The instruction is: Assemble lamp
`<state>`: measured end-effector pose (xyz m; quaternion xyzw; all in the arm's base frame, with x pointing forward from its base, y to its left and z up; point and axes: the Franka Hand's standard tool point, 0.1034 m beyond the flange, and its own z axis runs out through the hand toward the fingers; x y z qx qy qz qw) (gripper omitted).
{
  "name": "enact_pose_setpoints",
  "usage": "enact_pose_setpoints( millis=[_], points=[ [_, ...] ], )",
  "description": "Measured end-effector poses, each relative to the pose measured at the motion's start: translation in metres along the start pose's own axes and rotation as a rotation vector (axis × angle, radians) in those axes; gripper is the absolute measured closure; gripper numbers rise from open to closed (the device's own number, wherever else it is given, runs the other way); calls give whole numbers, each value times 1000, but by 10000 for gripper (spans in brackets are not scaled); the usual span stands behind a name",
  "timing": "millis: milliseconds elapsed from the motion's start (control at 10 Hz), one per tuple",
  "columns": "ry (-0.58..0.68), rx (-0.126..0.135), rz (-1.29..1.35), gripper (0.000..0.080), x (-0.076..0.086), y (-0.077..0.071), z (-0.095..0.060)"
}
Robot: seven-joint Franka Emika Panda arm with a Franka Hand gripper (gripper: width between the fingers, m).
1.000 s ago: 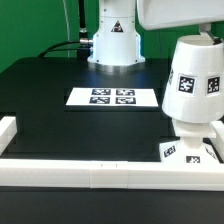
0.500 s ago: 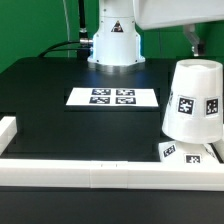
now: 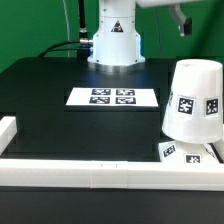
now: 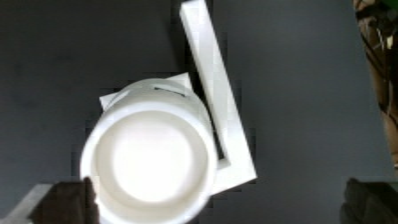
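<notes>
The white tapered shade [image 3: 193, 100] stands upright with its wide end down over the flat square base [image 3: 186, 151], at the exterior view's right, next to the front rail. The bulb is hidden. My gripper [image 3: 181, 18] hangs well above the shade, partly out of frame, touching nothing. In the wrist view I look straight down on the shade's round top [image 4: 151, 160] and a corner of the base [image 4: 121, 97]. My gripper [image 4: 217, 205] is open, and its dark fingers [image 4: 63, 205] stand wide apart at the frame's edges with nothing held.
A long white rail [image 3: 100, 173] runs along the table's front, with a rail block [image 3: 8, 130] at the left; it also shows in the wrist view [image 4: 210, 70]. The marker board [image 3: 113, 97] lies mid-table before the arm's pedestal [image 3: 113, 40].
The shade has come down over the base and been let go. My gripper has opened and risen clear above it.
</notes>
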<state>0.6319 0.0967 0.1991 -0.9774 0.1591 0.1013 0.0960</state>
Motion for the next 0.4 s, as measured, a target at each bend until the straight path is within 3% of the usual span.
enact_pose_setpoints(
  millis=[400],
  points=[
    [-1, 0, 2, 101, 0, 1, 1]
  ],
)
